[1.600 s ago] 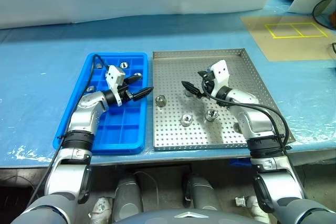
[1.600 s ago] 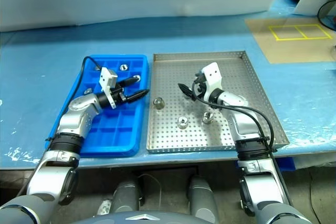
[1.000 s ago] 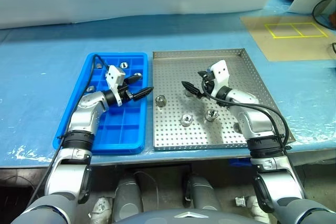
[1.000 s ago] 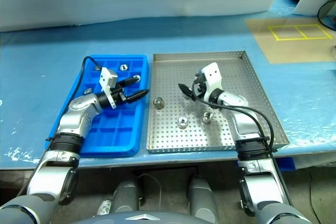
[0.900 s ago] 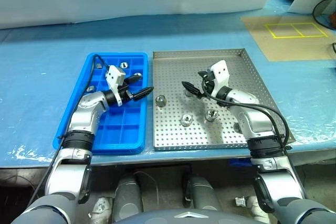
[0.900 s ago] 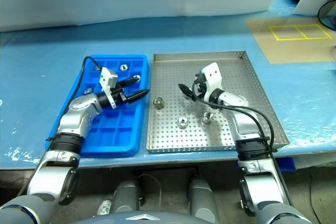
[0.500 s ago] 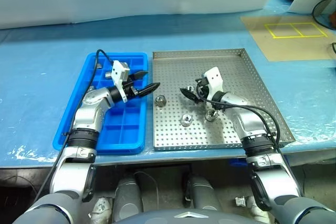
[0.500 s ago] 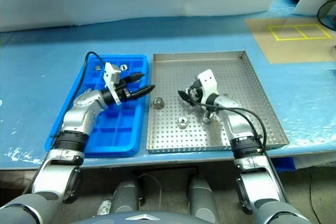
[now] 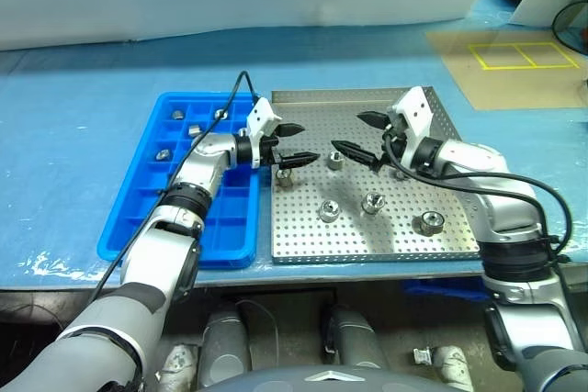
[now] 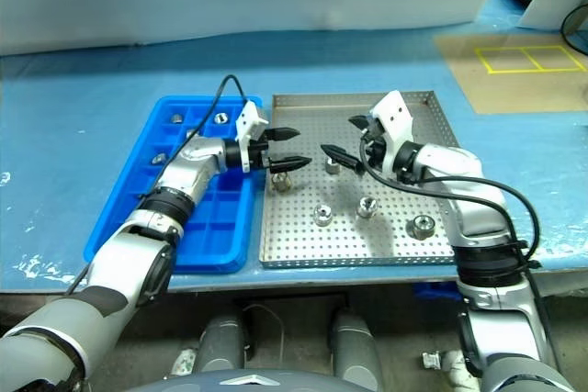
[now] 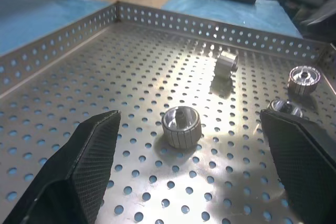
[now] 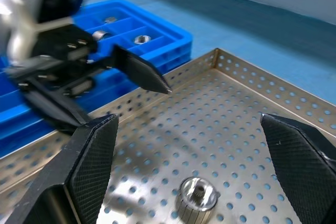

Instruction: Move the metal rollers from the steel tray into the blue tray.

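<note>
The rollers are lying in two places. Six are sitting on the steel tray (image 9: pixel 441 130) in the middle of the left eye view: one near the tray's left rim (image 9: pixel 285 177), one further up (image 9: pixel 336 159), one partly hidden behind the right gripper, two in the lower middle (image 9: pixel 328 211) (image 9: pixel 372 201), and one at the lower right (image 9: pixel 428 222). A few more are already resting in the upper cells of the blue tray (image 9: pixel 138 218), for example this one (image 9: pixel 163 154).

Most rollers are standing upright, with the central hole facing up, so their axis is vertical. In the left wrist view one roller (image 11: pixel 226 65) seems to be lying on its side, with its axis along the tray floor.

You are now in the reaching step. The left gripper (image 9: pixel 291 142) is hovering over the left part of the steel tray, its fingers spread wide and holding nothing. The right gripper (image 9: pixel 360 135) is facing it from the right, also wide open and empty.

For the next move, I think you are needing to move the left gripper around the roller further up, which is lying ahead of its fingers, one finger on each side, then close and carry it to a free cell. Because both grippers are near each other, you should be keeping the right one clear.
</note>
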Motion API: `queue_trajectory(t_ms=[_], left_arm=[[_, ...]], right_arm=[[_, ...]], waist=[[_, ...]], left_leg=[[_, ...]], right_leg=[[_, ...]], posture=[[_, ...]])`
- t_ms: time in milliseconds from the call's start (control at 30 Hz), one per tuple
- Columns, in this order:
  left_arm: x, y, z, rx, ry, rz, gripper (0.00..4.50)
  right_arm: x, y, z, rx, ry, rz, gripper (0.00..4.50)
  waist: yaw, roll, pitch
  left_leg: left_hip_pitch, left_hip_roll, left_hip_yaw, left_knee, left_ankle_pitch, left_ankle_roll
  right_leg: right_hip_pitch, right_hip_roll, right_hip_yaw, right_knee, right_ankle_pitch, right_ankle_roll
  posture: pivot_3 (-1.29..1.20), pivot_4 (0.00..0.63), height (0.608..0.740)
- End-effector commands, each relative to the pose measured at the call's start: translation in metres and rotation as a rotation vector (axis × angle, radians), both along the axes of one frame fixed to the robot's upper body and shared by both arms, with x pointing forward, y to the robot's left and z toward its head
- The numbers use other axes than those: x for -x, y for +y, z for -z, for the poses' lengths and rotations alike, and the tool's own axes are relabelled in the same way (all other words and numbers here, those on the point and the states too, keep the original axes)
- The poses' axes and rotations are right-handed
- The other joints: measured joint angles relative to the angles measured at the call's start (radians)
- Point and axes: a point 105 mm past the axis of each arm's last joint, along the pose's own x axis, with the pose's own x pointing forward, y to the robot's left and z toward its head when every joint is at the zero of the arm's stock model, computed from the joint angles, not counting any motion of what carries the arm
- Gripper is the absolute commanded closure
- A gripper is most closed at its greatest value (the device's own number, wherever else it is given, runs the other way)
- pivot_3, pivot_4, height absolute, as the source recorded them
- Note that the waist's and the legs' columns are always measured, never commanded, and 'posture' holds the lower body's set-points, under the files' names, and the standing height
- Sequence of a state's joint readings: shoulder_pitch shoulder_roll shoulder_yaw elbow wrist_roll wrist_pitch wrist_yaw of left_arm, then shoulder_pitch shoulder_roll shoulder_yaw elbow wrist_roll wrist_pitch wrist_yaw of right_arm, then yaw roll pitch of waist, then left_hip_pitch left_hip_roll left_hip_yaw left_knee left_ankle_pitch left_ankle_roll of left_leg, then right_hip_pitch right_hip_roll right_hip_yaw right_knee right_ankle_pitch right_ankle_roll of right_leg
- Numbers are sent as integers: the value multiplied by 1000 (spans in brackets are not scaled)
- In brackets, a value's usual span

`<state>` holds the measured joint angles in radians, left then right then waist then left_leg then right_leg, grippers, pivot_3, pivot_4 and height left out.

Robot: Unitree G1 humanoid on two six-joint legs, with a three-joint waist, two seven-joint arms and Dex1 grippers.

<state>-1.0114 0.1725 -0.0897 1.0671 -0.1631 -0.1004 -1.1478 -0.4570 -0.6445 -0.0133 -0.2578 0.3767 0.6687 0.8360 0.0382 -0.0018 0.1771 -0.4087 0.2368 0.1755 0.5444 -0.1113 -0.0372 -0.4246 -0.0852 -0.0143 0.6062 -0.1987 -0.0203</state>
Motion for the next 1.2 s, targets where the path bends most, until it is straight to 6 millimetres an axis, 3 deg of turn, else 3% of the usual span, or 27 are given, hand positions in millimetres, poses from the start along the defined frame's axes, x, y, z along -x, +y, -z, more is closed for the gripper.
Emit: queue_trajectory(t_ms=[33, 267, 667, 1200], left_arm=[[-8, -10, -13, -52, -68, 6, 0], [-20, -30, -13, -149, -103, -86, 0], [-18, -33, 22, -260, -49, -151, 0], [-9, -48, 45, -259, 15, -178, 0]], right_arm=[[22, -1, -13, 36, -18, -74, 42], [46, -9, -10, 64, 9, -44, 42], [49, -19, -2, 44, -4, 120, 42], [54, -26, 2, 41, -3, 207, 42]], waist=[[-3, 0, 0], [-27, 0, 0], [-71, -1, 0], [-90, -1, 0]], left_leg=[[0, 0, 0, 0, 0, 1], [2, -2, 1, 2, -1, 2], [1, -4, 2, 2, -3, 4], [-5, -12, 2, 3, -8, 14]], right_leg=[[0, 0, 1, 0, 0, 0], [1, -1, 3, -1, 0, 1], [1, -2, 4, -2, -2, 5], [1, -8, 5, -9, -3, 7]], posture=[[-490, 150, 740], [-585, 150, 740], [-662, 150, 740], [-722, 150, 740]])
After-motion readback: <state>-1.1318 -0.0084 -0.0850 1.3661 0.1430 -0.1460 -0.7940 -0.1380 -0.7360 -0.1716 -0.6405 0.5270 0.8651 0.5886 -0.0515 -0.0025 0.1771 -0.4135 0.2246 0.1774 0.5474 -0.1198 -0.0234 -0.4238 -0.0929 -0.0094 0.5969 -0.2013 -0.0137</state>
